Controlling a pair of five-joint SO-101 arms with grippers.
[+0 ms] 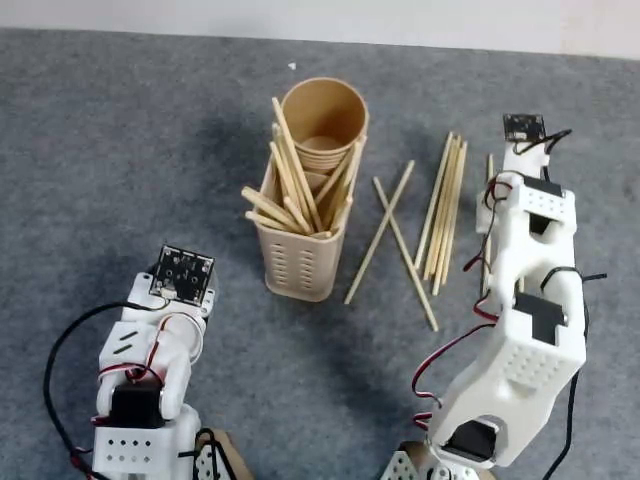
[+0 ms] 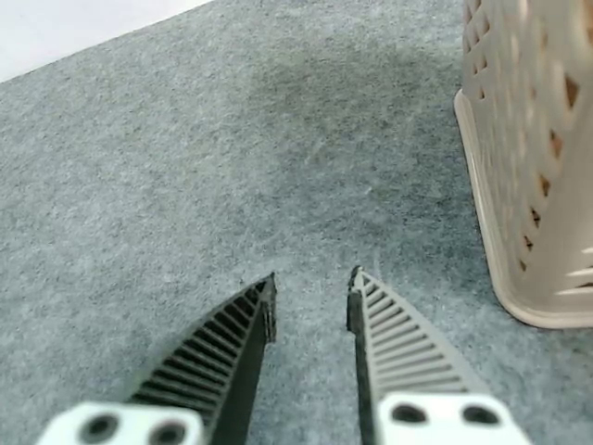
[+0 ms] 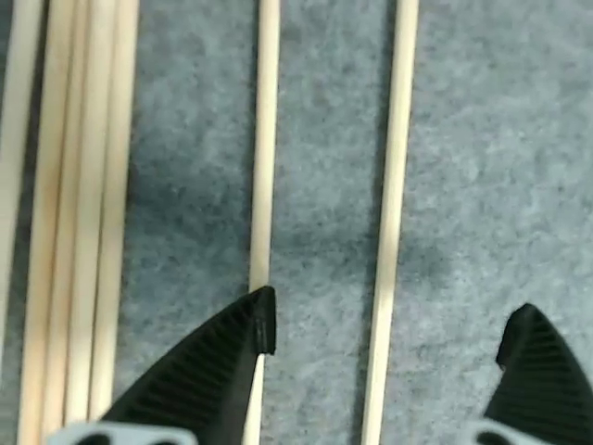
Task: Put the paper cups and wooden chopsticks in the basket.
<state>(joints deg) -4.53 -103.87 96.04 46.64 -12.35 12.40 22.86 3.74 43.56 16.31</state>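
While the right hand [image 3: 391, 320] gapes astride one chopstick [image 3: 394, 185], a bundle [image 3: 79, 185] crowding close, the left hand [image 2: 312, 295] hangs parted, empty, beside the basket [image 2: 519, 204].

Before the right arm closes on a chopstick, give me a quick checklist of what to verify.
1. Right gripper open: ok.
2. One chopstick in its gap: ok, a single one runs through.
3. Neighbouring chopstick clear: not ok, it passes under one fingertip.
4. Gripper low enough to pinch: cannot tell.
5. Basket upright: ok.
6. Left gripper out of the way: ok, open over bare table beside the basket.
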